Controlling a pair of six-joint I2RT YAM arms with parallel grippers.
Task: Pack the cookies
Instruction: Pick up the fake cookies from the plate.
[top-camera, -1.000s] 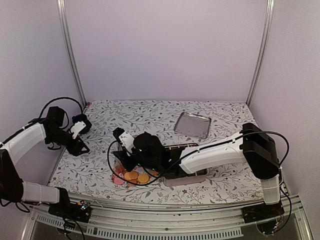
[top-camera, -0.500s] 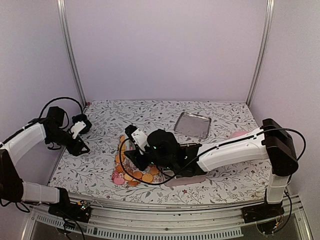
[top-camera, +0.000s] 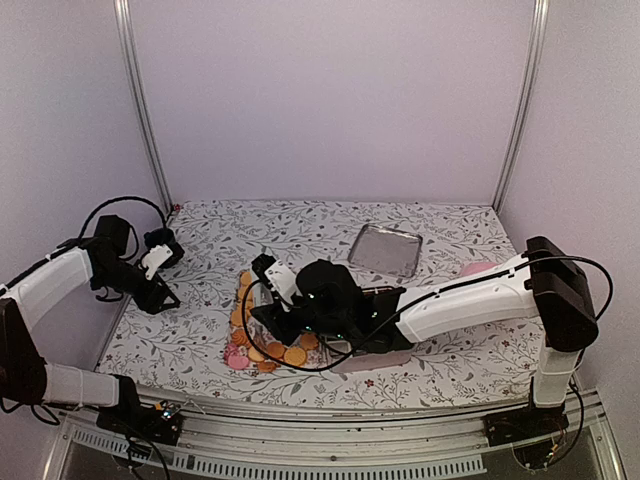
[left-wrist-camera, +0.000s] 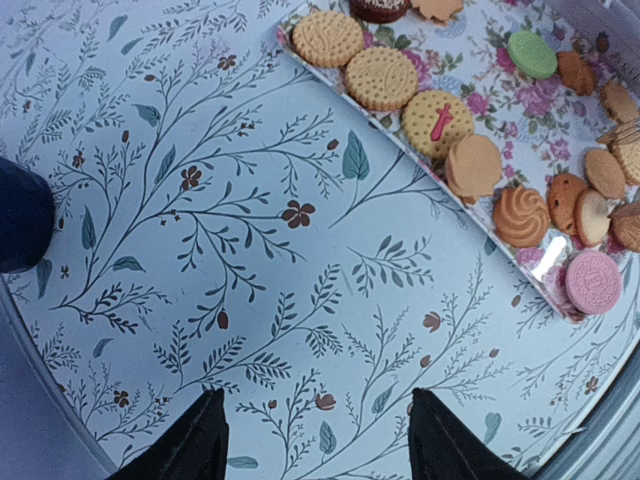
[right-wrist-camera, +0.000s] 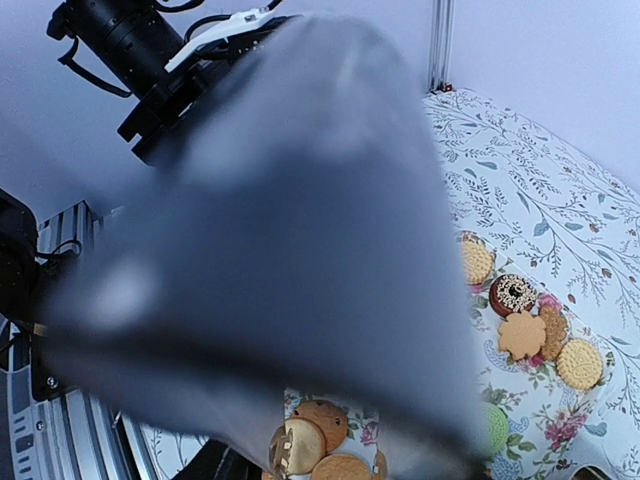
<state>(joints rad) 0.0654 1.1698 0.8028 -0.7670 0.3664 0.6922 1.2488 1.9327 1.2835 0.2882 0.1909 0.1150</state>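
1. We see the cookies (top-camera: 262, 345) gathered left of centre, toward the near edge of the surface (top-camera: 300, 225), which is covered by a cloth printed with leafy twigs.
2. They lie on a rose-patterned tray (left-wrist-camera: 470, 65) with a clear rim. In the left wrist view most are orange-tan, with a green cookie (left-wrist-camera: 531, 53) near the top edge of that view and a pink cookie (left-wrist-camera: 593, 282) at the tray's lower right corner.
3. The left pincer (left-wrist-camera: 314, 395) hangs over bare cloth beside the tray and apart from it. Its two dark fingers stand wide apart with nothing between them.
4. The right arm (top-camera: 470, 295) reaches across from the right side, and the right pincer (top-camera: 260, 300) sits over the left end of the cookie tray.
5. The right pincer is partly open, but we cannot tell whether it holds anything. From above its jaws are hidden under its own body, and in the right wrist view a blurred grey mass (right-wrist-camera: 300, 230) fills most of the picture.
6. Past that mass, the right wrist view shows a dark sprinkled cookie (right-wrist-camera: 513, 294) just beside a leaf-shaped cookie (right-wrist-camera: 522, 334), and the left arm (right-wrist-camera: 130, 40) at the upper left.
7. A silver tray (top-camera: 385, 250) lies farther back, right of centre, well apart from the cookies.
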